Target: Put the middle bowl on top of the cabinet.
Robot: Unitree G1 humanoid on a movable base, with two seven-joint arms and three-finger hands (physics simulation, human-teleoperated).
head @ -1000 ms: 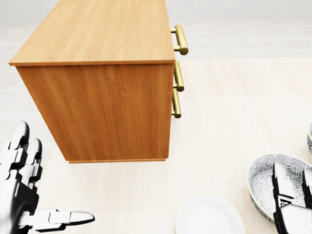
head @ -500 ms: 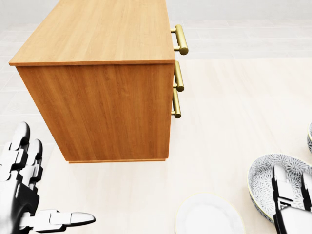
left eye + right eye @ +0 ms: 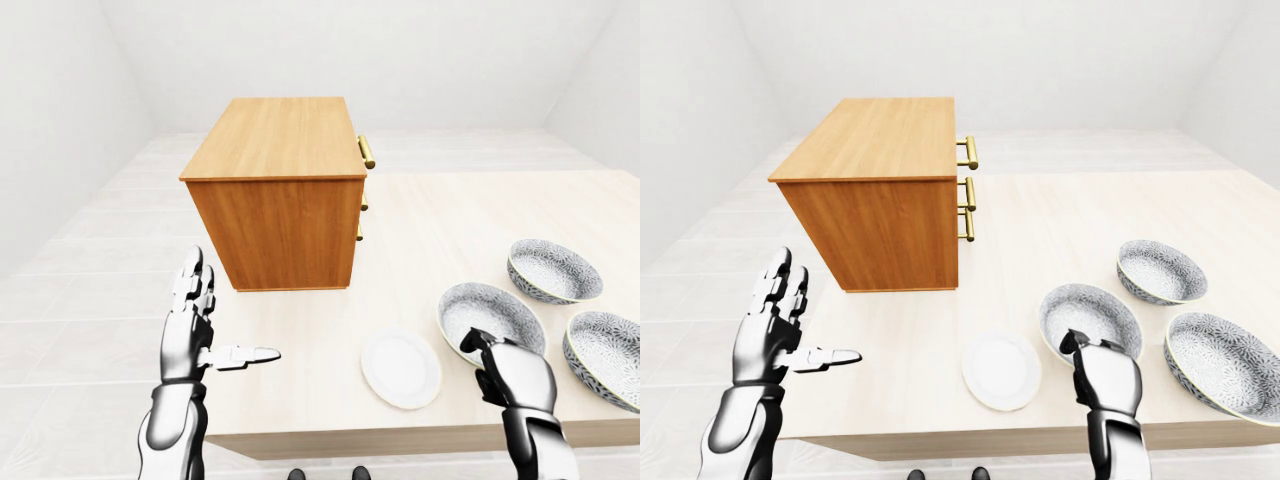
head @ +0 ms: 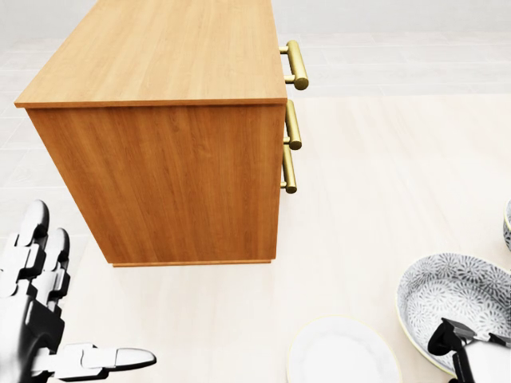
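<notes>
Head view looks steeply down, close in on the cabinet [image 4: 160, 120] and the tabletop's [image 4: 375, 183] near-left part. Both eye views face the same way but wider, taking in the whole tabletop and the floor [image 3: 80, 300]. Right-eye view shows the cabinet further left. All three views share the cabinet, plate [image 4: 343, 351] and one bowl [image 4: 455, 291].

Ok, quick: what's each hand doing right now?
Left hand: open, fingers spread, holding nothing.
Right hand: closed on the rim of the patterned bowl beside the white plate.
</notes>
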